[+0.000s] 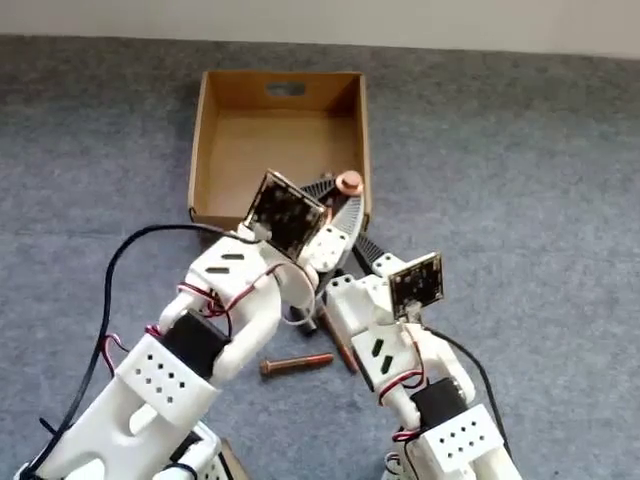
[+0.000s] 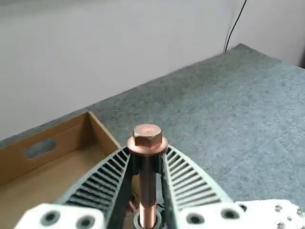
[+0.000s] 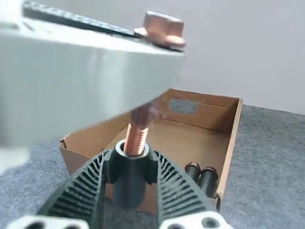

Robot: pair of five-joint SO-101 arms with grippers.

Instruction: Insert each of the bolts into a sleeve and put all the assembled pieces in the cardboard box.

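My left gripper (image 2: 147, 155) is shut on a copper bolt (image 2: 148, 139), head up, over the near right corner of the cardboard box (image 1: 197, 150). The bolt's threaded shaft (image 3: 137, 133) enters the top of a dark sleeve (image 3: 129, 179). My right gripper (image 3: 129, 160) is shut on that sleeve from below. In the high view the bolt head (image 1: 349, 182) shows above the left gripper (image 1: 345, 200), with the right gripper (image 1: 367, 250) just below it. Two assembled pieces (image 3: 200, 174) lie inside the box in its near right corner.
A loose copper bolt (image 1: 296, 364) lies on the grey carpet between the two arms. A second bolt (image 1: 341, 347) lies partly under the right arm. The box's far wall has a handle slot (image 1: 285, 89). Open carpet lies to the right of the box.
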